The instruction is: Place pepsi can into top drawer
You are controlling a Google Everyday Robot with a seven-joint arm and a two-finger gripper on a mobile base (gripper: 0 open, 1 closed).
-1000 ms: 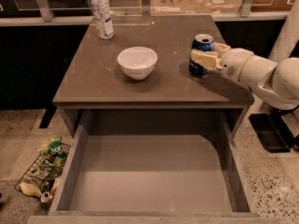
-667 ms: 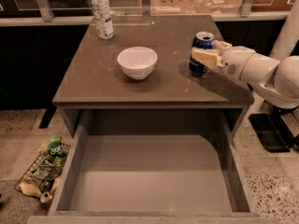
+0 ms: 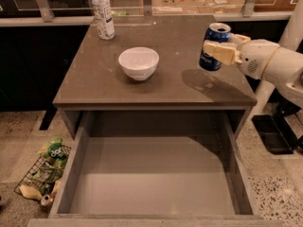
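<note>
The blue pepsi can (image 3: 211,49) with a silver top is held upright in my gripper (image 3: 218,50), lifted a little above the right side of the brown table top (image 3: 156,86). The gripper's pale fingers (image 3: 221,52) are shut around the can's body, and the white arm reaches in from the right. The top drawer (image 3: 151,183) is pulled wide open below the table's front edge. It is a wide, shallow grey box and nothing lies on its flat bottom.
A white bowl (image 3: 138,63) stands near the middle of the table. A clear plastic bottle (image 3: 102,13) with a white cap stands at the back left. A wire basket of trash (image 3: 43,174) lies on the floor to the left of the drawer.
The gripper has lifted the pepsi can off the table top; it now hangs higher, with its shadow on the table below it. The bowl, bottle and drawer have not moved.
</note>
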